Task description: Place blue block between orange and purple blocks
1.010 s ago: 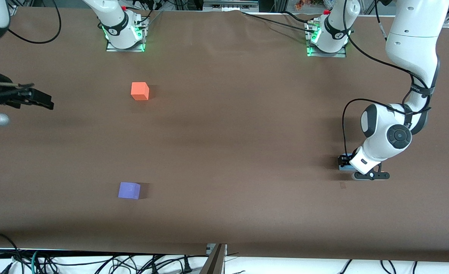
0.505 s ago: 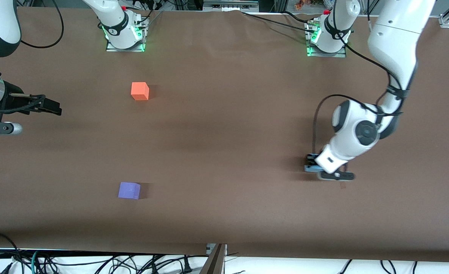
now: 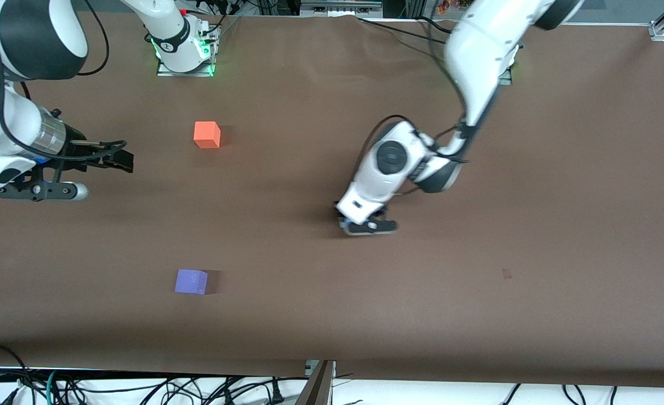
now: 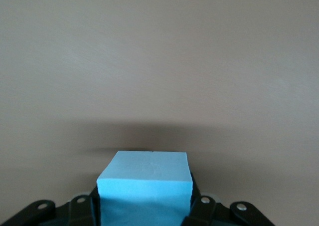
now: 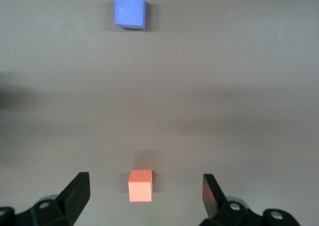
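Two claws are in view. The left claw (image 3: 347, 220) pinches the blue block (image 4: 144, 187) between its fingers, over bare tabletop (image 3: 478, 315) near the middle. The orange block (image 3: 207, 135) and purple block (image 3: 191, 281) sit well apart from it, toward the right arm's end. The right claw (image 3: 119, 160) hangs spread near the orange block, holding nothing.

The front camera looks down from high across the table (image 3: 332, 315) at both bases, while each wrist camera faces the tabletop, sharing that brown surface.
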You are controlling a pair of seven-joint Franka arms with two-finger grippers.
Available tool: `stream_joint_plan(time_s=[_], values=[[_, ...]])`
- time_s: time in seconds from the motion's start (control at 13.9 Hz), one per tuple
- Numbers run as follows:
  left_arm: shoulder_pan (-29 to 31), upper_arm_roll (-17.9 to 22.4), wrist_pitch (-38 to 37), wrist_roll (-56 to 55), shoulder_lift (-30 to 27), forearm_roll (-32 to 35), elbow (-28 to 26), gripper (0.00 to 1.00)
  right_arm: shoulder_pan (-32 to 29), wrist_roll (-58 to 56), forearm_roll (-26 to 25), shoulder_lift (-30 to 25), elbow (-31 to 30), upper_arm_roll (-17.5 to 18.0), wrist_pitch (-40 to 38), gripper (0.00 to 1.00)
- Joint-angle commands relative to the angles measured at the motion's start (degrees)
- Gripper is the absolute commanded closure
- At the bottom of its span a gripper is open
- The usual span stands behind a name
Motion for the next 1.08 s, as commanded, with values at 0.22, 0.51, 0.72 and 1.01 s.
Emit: stream_joint_plan(time_s=[0.22, 0.51, 0.72, 1.01], values=[[-8.6, 6.0, -1.4, -8.9, 9.0, -1.2, 13.4, 0.48, 1.7, 2.3, 0.8, 5.3, -0.1, -0.1, 4.7, 0.0], [-8.5, 6.2, -1.4, -8.7, 6.9, -0.7, 12.0, 0.0, 3.5, 4.0, 3.3, 7.2, -0.2, -0.1, 6.2, 0.0], [-6.7, 6.1, -6.5, -8.2, 2.5, -0.8, 11.5, 0.0, 3.8, 4.3, 3.7, 8.2, -0.2, -0.1, 6.7, 0.0], [3.2, 4.3, -22.3, -4.6, -7.0, -1.7, 11.5, 0.0, 7.2, 8.1, 7.5, 9.5, -0.2, -0.1, 8.4, 0.0]])
